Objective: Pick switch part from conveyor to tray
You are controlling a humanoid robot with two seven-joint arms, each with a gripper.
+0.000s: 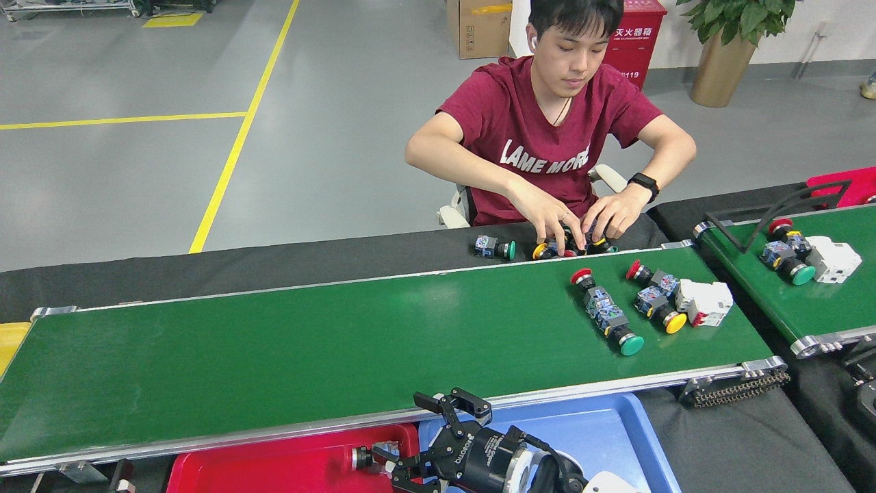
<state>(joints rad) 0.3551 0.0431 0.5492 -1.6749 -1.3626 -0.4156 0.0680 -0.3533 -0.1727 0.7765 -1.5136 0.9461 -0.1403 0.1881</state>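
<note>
The conveyor (308,349) is the long green belt across the middle. On its right part lie switch parts: a red-capped and a green-capped pair (606,311), and a red and yellow-capped pair (653,298) beside a white block (705,302). One switch part (371,456) lies in the red tray (274,465) below the belt's near rail. My right gripper (410,438) hovers just right of that part, over the seam between the trays, open and holding nothing. My left gripper's fingertips show at the bottom left edge.
A blue tray (602,431) sits right of the red one. A person's hands (571,229) rest on loose switch parts on the black table behind the belt. A second green belt (807,294) at right carries more parts. A bare chain drive (736,389) shows at the conveyor's right end.
</note>
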